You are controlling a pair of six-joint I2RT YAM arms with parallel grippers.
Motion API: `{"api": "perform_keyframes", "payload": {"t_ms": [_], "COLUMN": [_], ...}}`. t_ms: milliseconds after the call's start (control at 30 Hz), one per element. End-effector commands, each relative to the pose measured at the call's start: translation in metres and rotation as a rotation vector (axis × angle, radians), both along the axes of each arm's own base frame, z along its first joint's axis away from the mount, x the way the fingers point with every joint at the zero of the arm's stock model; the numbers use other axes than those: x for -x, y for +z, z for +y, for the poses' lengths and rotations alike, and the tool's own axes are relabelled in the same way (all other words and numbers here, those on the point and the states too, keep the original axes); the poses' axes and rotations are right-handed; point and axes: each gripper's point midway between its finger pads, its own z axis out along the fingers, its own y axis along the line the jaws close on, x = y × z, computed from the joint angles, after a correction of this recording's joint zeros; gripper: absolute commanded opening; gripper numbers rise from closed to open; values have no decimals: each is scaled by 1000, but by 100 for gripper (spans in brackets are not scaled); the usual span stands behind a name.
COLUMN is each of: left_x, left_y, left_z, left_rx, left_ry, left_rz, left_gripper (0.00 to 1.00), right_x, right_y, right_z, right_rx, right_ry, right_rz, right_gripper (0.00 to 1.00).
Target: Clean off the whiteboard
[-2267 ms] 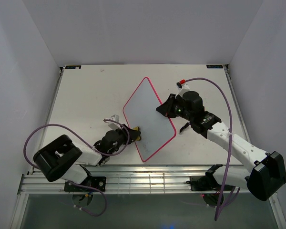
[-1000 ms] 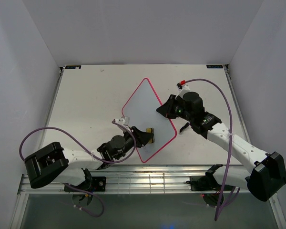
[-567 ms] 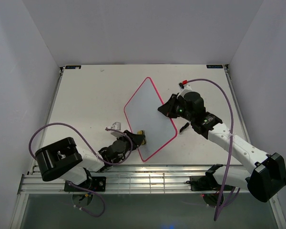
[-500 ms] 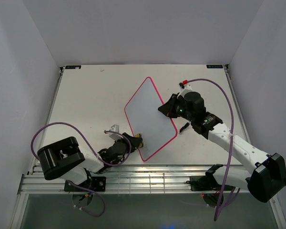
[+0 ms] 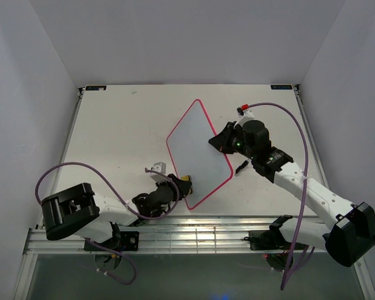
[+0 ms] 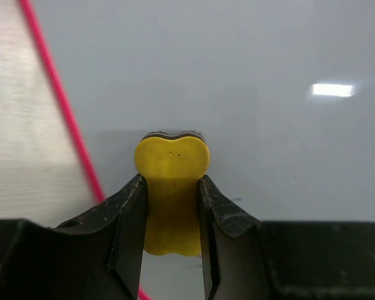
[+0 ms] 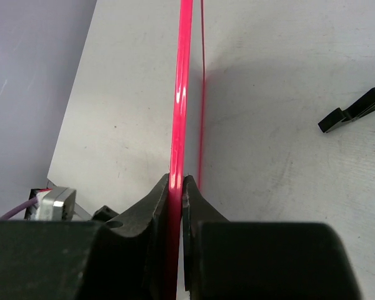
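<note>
here the whiteboard [image 5: 199, 153] lay skewed near the middle of the desk [image 5: 112, 137]. our right end effector [image 7: 176, 187] was pinched shut on its thin pink frame at the right edge. our left end effector [image 6: 171, 182] gripped the yellow eraser [image 6: 171, 156], pressed on the glossy surface beside the near-left rim. we judged that a hard stroke could pull the frame from that narrow pinch, or run the eraser off the edge.

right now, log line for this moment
left gripper: shut on yellow peanut-shaped eraser | right gripper: shut on pink-framed glossy whiteboard edge
</note>
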Motion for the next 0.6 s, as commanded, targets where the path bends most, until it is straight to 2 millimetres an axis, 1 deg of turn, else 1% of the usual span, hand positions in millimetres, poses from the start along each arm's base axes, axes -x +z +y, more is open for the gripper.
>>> {"api": "perform_keyframes", "payload": {"t_ms": [0, 100, 200, 267, 367, 400, 433, 467, 500, 533, 567], "left_x": [52, 61, 61, 58, 53, 52, 52, 51, 54, 55, 57], "left_y": [32, 49, 58, 54, 30, 16, 4, -4, -18, -28, -42], "left_z": [-69, -83, -86, -82, -70, -60, -55, -49, -39, -33, -26], "left_rx": [46, 74, 84, 66, 52, 32, 11, 7, -15, -29, -56], "left_ry": [-316, -351, -363, -338, -295, -276, -267, -241, -224, -210, -193], "left_rz": [9, -15, -35, -29, 40, 68, 86, 106, 134, 153, 180], "left_gripper": [0, 0, 0, 0, 0, 0, 0, 0, 0, 0, 0], "right_x": [23, 22, 22, 22, 23, 23, 23, 23, 22, 22, 21], "right_y": [40, 41, 42, 41, 41, 42, 43, 43, 42, 43, 43], "right_z": [43, 43, 42, 42, 42, 42, 42, 41, 41, 41, 41], "right_rx": [-183, -182, -181, -180, -182, -183, -184, -183, -181, -182, -182], "right_ry": [157, 153, 152, 155, 156, 155, 154, 152, 148, 146, 146], "right_rz": [-58, -57, -56, -54, -54, -58, -61, -60, -60, -61, -61], "right_gripper": [8, 8, 8, 8, 8, 8, 8, 8, 8, 8, 8]}}
